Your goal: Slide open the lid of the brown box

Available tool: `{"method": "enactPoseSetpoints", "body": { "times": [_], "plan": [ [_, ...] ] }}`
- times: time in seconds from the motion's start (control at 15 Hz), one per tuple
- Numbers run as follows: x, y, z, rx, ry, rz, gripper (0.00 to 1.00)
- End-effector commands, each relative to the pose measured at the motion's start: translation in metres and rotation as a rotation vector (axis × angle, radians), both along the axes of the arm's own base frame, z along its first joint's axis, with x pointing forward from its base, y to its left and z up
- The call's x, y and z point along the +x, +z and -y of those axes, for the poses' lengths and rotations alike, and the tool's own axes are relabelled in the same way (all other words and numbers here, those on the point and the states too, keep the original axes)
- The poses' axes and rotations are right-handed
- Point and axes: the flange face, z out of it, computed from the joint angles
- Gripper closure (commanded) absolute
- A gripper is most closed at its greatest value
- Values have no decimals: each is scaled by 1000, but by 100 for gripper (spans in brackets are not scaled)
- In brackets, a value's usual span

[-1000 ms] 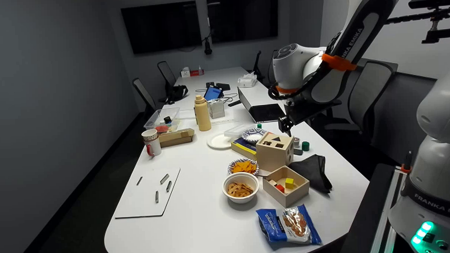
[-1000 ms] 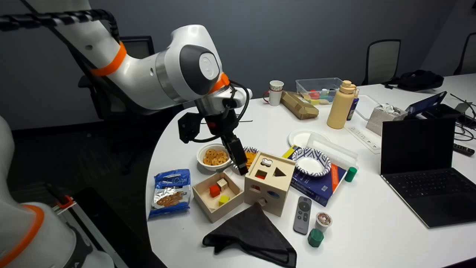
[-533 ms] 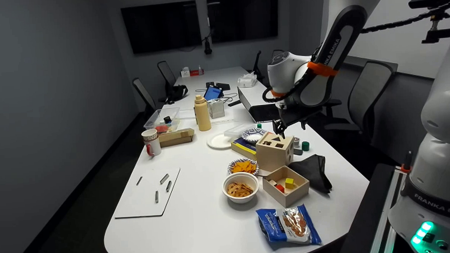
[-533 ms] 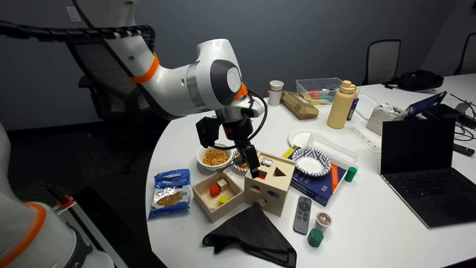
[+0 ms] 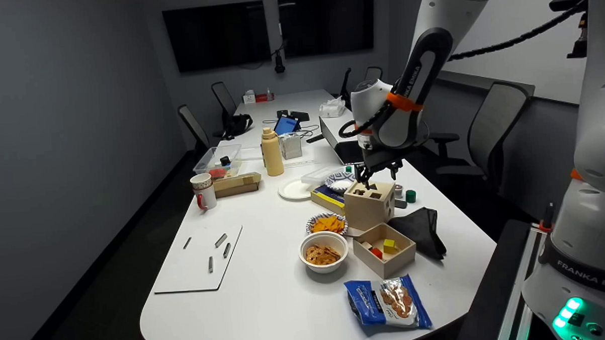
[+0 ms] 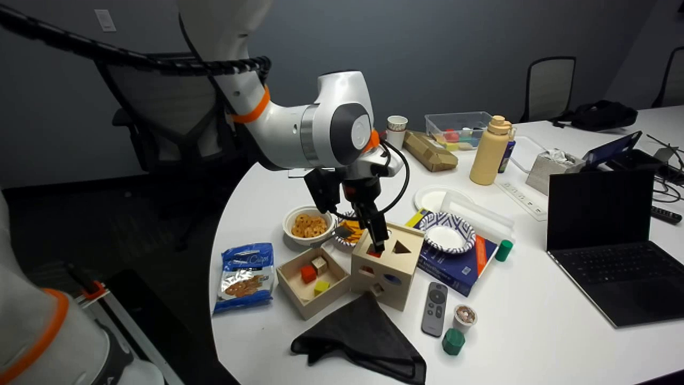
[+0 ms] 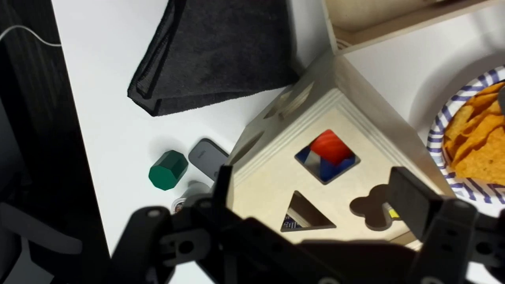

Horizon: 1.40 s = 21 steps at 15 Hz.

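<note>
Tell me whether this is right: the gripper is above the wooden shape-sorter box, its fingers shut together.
Shut is wrong: the wrist view shows the fingers standing wide apart, so the gripper is open. It is above the wooden shape-sorter box, as you say.

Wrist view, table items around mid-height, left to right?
Faceted green block → gray remote → wooden shape-sorter box → striped paper bowl holding orange chips.
</note>
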Motion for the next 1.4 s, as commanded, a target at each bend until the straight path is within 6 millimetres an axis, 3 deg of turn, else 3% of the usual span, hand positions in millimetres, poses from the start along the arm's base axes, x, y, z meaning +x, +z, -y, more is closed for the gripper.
{"method": "enactPoseSetpoints", "body": {
  "times": [0.0, 0.67, 1.33],
  "plan": [
    [21, -8, 4, 5, 18, -5, 0],
    [40, -26, 23, -8, 10, -31, 0],
    [54, -35, 26, 13, -2, -40, 0]
  ]
}}
